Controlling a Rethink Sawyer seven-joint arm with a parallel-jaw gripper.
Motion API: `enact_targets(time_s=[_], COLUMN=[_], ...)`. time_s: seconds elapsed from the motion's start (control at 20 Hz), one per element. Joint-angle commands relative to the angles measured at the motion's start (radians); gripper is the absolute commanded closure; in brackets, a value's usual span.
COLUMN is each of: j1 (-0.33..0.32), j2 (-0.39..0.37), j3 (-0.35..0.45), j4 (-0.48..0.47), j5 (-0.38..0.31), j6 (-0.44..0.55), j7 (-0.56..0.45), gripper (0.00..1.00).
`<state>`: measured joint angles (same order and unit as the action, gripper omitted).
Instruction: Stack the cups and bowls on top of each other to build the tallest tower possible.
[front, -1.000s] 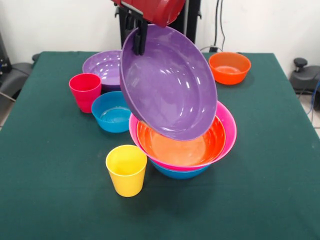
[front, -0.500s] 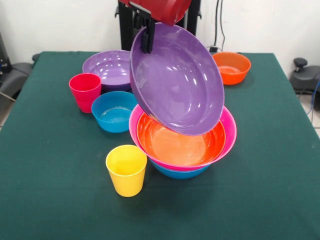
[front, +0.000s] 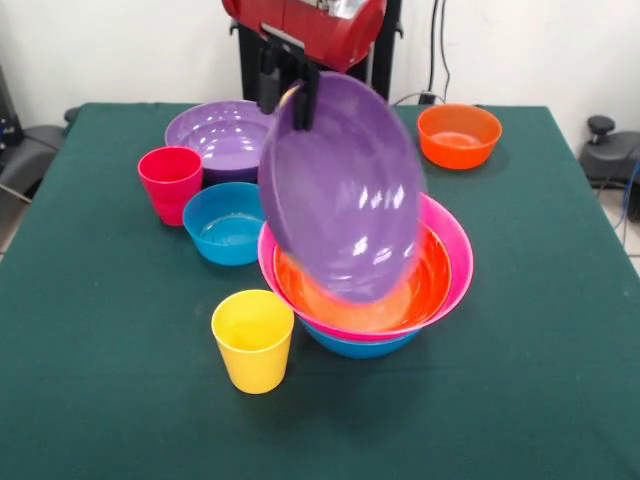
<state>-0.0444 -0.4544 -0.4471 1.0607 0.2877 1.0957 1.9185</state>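
Observation:
My gripper (front: 289, 88) is letting go of the upper rim of a wide purple bowl (front: 343, 190). The bowl is steeply tilted and blurred, its low edge inside the tower (front: 450, 262). That pile has a blue bowl (front: 360, 346) lowest, then the big pink bowl (front: 452, 240), then an orange bowl (front: 425, 285). A yellow cup (front: 253, 339) stands in front of the pile on the left. A red-pink cup (front: 170, 183) and a second blue bowl (front: 225, 222) stand at left. Another purple bowl (front: 213, 134) sits behind them, and a second orange bowl (front: 459, 135) at the back right.
The green table cloth (front: 100, 330) has open space along the front and at the right side. A dark chair (front: 30, 145) shows past the left edge and a black object (front: 605, 150) past the right edge.
The purple bowl being let go has swung down and tipped steeper, its lower edge now inside the orange bowl. The gripper shifted slightly right and lower. Nothing else moved.

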Motion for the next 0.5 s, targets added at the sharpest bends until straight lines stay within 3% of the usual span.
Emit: enact_targets(time_s=[0.05, 0.5], j1=[0.008, 0.015], j2=[0.000, -0.002], j3=[0.151, 0.159], j4=[0.094, 0.085], j5=[-0.093, -0.121], j6=[-0.043, -0.036], j7=[-0.111, -0.056], gripper=[0.00, 0.00])
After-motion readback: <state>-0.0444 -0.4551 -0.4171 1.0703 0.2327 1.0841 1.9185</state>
